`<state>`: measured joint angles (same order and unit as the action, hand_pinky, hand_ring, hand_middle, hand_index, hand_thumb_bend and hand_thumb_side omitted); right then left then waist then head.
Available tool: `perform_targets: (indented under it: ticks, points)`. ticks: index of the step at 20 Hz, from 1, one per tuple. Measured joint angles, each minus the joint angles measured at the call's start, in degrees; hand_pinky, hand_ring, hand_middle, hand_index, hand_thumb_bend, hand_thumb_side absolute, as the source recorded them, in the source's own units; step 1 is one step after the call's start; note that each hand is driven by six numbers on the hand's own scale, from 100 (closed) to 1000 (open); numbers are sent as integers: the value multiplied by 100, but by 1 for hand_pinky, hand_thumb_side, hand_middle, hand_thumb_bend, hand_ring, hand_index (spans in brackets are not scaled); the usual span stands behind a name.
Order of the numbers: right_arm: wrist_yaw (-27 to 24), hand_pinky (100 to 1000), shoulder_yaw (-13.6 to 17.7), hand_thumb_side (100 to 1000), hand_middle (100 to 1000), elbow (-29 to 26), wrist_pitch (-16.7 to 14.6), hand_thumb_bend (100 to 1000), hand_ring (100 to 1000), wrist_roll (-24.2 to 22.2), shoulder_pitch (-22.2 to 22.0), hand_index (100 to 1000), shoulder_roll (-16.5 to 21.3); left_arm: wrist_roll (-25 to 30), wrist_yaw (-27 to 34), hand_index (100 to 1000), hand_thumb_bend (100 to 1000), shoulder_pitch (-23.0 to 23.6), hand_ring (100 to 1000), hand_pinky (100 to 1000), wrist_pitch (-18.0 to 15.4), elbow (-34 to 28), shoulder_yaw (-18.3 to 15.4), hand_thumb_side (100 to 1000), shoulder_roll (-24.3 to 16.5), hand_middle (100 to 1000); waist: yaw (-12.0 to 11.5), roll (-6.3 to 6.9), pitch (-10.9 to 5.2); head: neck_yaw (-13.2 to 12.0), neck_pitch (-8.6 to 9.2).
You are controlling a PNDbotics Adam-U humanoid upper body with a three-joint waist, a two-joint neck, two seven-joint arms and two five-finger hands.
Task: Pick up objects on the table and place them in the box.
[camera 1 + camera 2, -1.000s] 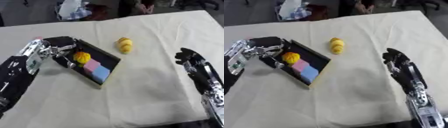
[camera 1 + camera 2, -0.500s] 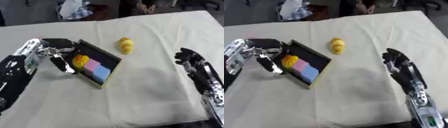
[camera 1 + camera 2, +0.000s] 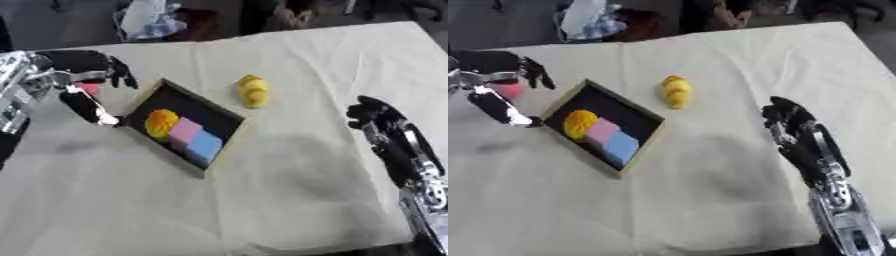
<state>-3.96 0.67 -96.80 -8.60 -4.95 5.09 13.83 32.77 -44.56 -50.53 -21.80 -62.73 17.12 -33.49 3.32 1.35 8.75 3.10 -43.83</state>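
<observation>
Box [image 3: 185, 127], dark inside w/ a pale rim, sits askew on the cloth-covered bench [image 3: 262, 200]. We take it as our landmark. Inside it we see an orange round thing [image 3: 161, 123] at the end nearest our left hand, then a pink block [image 3: 185, 132] touching it, then a blue block [image 3: 205, 145] next along, all in a row.

Outside the box, up and to its right, a yellow lumpy object [image 3: 253, 90] lies on the bench, near but apart from the rim.

Our left hand [image 3: 83, 82] is just left of the box's upper-left corner. Fingers are spread & mostly straight, one dark finger reaching down w/ its pale tip right by the box corner; we can't tell if it touches. A small pink thing [image 3: 506, 90] shows betw. the fingers, close to the palm; whether it's pinched we can't tell.

Our right hand [image 3: 794, 130] hangs well right of the box, over bare cloth, fingers relaxed and lightly bent, holding nothing.
</observation>
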Motion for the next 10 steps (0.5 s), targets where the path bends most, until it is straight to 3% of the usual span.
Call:
perform_targets:
  ticks: [6,10]
  points:
    - [0,799,0,483,722,1,-5,100,810,5,-5,855,0,-549,-470,843,413,-27,669,745,569,844,-832,318,-32,716,-15,-8,0,-1,1]
    - [-2,799,-1,485,722,2,-5,100,810,5,-5,854,0,-956,-870,835,383,-120,661,740,983,1512,-1205,268,6,707,-5,-24,0,-4,2]
